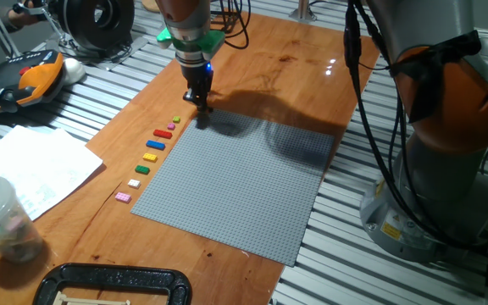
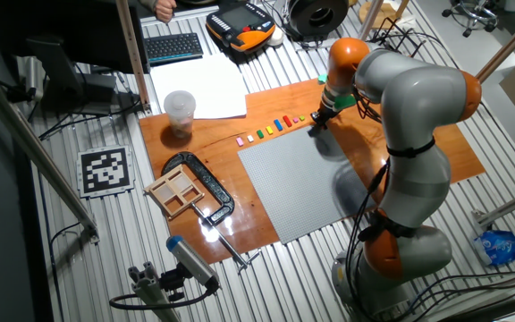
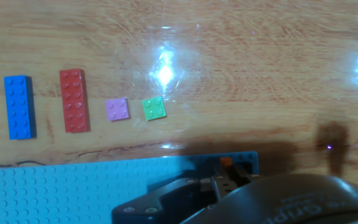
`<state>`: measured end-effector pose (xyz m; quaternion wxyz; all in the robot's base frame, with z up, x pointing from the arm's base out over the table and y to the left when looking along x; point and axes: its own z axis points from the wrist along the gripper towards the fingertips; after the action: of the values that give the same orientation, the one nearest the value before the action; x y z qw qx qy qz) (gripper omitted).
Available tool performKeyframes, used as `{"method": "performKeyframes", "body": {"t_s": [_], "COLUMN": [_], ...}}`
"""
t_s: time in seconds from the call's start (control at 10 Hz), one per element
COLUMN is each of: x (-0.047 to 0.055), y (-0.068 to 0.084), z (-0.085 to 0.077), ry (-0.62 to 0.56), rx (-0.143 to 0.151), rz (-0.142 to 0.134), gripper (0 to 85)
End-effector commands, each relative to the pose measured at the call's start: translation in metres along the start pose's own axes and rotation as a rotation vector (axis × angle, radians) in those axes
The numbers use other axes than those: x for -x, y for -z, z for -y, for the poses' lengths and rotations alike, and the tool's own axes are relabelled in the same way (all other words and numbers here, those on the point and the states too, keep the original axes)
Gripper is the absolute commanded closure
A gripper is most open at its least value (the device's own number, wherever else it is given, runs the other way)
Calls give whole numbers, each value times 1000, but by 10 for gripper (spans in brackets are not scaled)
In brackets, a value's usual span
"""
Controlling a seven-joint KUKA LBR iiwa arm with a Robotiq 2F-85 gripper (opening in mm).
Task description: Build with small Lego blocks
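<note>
Tool (image 1: 202, 108) positioned at baseplate (image 1: 244, 186) corner, 11 o'clock; small orange block (image 3: 226, 162) seemingly pinched between tips. Row of small Lego blocks (image 1: 152, 151) laid on wooden surface (image 1: 100, 212), 9 o'clock of baseplate.

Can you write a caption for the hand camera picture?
Gripper at the baseplate corner, beside blue, red, pink and green Lego blocks.

Baseplate (image 1: 244, 186) flat on wooden board (image 1: 295, 68). Row of small bricks (image 1: 152, 153) on board, just beside baseplate's left edge. Gripper (image 1: 202, 108) over baseplate corner near row's far end.
</note>
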<state>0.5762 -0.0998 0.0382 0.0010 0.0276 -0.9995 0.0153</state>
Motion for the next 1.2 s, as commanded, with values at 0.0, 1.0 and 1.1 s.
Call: {"method": "performKeyframes", "body": {"t_s": [0.0,1.0,1.1], "x": [0,-11,-11], "y": [0,0,-1], "z": [0,2,3], "ry": [-1,-11,-10], "rx": [0,-36,-36], "rz": [-1,-45,-43], "gripper": [850,850,850]}}
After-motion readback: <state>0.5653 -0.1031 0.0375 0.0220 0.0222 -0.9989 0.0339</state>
